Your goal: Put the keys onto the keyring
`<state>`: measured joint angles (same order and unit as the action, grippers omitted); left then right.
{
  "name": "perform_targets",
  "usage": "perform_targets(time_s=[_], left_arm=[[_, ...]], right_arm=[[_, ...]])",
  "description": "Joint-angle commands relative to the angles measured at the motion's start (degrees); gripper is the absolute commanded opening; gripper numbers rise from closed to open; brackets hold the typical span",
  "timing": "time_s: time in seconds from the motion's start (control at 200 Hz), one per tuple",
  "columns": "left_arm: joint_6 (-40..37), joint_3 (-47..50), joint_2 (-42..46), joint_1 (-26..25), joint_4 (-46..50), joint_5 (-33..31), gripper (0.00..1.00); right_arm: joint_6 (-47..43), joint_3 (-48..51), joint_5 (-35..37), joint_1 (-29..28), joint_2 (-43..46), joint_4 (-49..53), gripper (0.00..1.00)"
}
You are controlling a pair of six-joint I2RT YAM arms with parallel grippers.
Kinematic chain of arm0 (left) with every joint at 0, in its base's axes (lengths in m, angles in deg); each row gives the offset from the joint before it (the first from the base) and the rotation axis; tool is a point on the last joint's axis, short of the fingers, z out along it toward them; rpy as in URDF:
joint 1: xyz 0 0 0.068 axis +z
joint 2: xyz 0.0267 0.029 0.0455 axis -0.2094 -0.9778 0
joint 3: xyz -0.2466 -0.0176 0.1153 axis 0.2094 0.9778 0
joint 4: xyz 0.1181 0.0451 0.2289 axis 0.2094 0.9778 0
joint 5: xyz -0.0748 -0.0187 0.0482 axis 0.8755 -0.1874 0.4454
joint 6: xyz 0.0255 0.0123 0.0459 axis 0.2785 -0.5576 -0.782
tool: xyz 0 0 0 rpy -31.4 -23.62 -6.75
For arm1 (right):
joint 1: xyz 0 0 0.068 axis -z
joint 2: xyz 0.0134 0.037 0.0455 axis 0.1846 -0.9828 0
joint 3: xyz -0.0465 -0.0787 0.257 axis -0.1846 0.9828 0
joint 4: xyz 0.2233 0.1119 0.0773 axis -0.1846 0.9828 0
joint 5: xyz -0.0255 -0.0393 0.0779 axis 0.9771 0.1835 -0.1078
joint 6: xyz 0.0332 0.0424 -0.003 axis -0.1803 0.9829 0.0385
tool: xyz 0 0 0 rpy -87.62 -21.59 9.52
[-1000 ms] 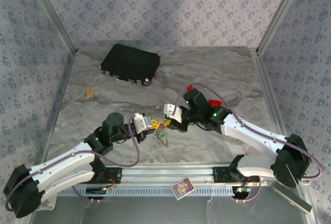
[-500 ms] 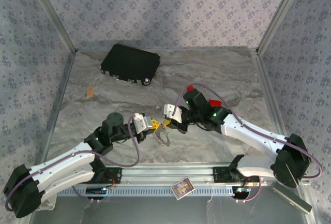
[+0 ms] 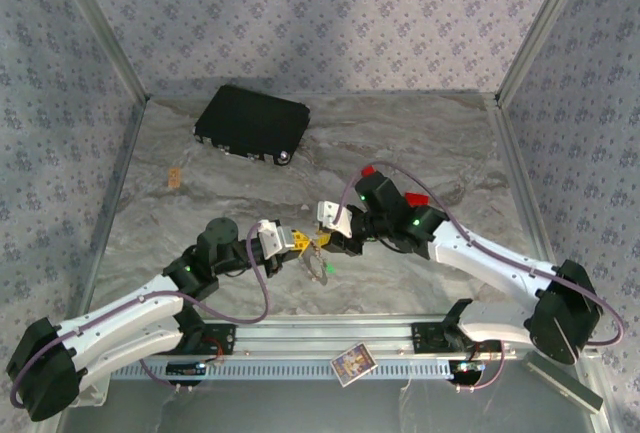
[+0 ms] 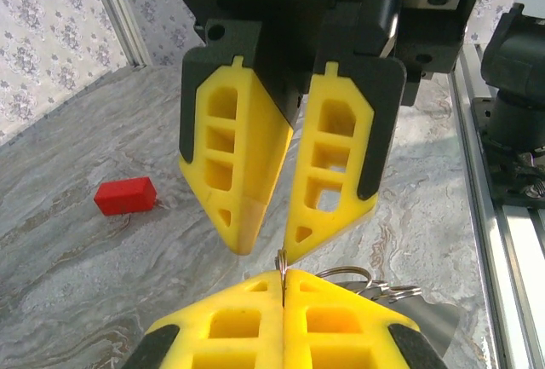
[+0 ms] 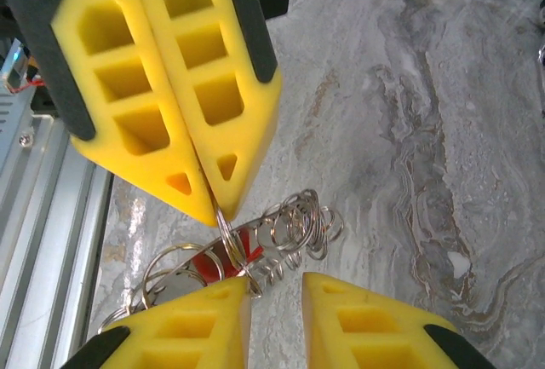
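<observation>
Patterned walls (image 3: 300, 13) enclose a grey marbled tabletop (image 3: 430, 143), with a black case (image 3: 252, 121) near its far-left corner. Toward the middle of the near edge, the left gripper (image 5: 211, 203) pinches the keyring (image 5: 294, 226). The right gripper (image 5: 277, 301) stands narrowly parted beside it.

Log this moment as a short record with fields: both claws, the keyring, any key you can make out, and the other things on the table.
left claw: shut, pinching one thin loop of the keyring
right claw: open, tips beside the pinched loop, part of the keyring between them
keyring: cluster of linked silvery wire rings, hanging from the left claw above the table
key: small red plastic piece under the rings, likely a key head
table: grey marbled surface
other items: black rectangular case, small tan block, red plastic block
</observation>
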<state>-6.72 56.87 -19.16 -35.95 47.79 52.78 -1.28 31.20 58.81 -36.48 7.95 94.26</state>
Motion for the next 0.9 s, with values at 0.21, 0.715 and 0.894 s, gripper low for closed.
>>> perform_targets(time_s=[0.21, 0.715, 0.894], left_arm=[[1.31, 0.08, 0.51, -0.29, -5.0, 1.97, 0.0], [-0.25, -0.97, 1.34, -0.23, -0.24, -1.29, 0.23], [-2.62, -3.1, 1.6, -0.26, 6.53, -1.93, 0.24]], right_arm=[[3.1, 1.13, -3.52, -0.7, 0.23, -4.28, 0.22], [0.77, -1.24, -0.68, -1.37, 0.25, -0.87, 0.0], [-4.23, -6.07, 3.51, -2.26, -0.64, 7.85, 0.0]])
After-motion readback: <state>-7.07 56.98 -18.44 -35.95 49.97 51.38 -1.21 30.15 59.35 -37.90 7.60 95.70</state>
